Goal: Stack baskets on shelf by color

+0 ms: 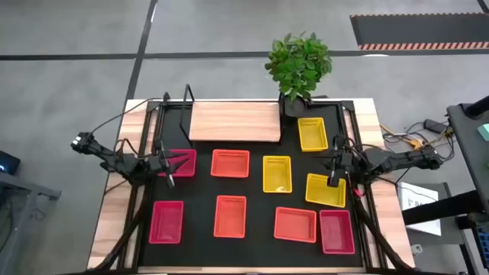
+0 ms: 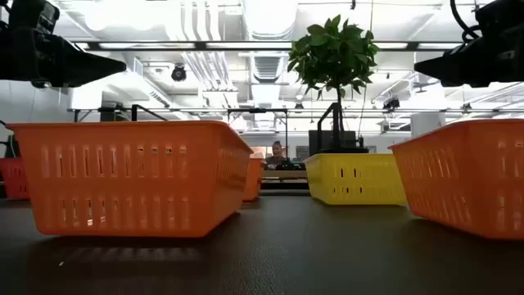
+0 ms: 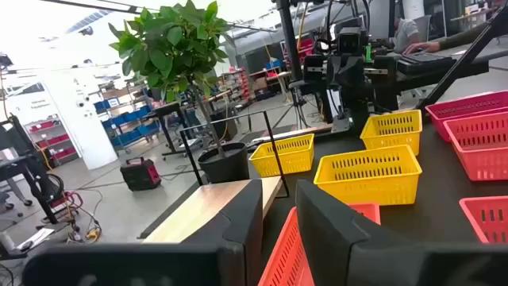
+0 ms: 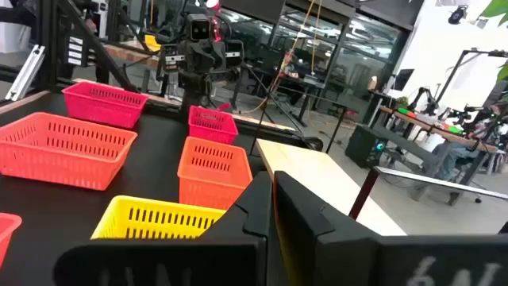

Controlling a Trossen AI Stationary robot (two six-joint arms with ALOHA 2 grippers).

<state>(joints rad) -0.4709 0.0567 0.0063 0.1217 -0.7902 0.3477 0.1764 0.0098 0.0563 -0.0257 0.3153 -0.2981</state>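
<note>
The light-wood shelf [image 1: 233, 122] lies at the table's far side, its black frame [image 1: 189, 99] upright at the left end. Several baskets stand apart on the black tabletop: red [image 1: 166, 221], orange [image 1: 230, 163], yellow [image 1: 277, 174] and others. My left gripper [image 1: 170, 166] is above the far-left red basket [image 1: 182, 162], with nothing between its fingers [image 3: 278, 191]. My right gripper [image 1: 334, 180] is shut [image 4: 271, 179] over a yellow basket [image 1: 325, 191] at the right; no touch shows. My left gripper has nothing between its two fingers, in the air above the red basket. The fingers come level from the table's left. The basket rests on the table.
A potted plant [image 1: 299, 65] stands at the far edge beside the shelf's right end, with a yellow basket [image 1: 312, 134] just in front of it. Orange [image 1: 230, 215] [image 1: 295, 224] and pink [image 1: 337, 231] baskets line the near side. A person [image 2: 277, 152] sits far behind the table.
</note>
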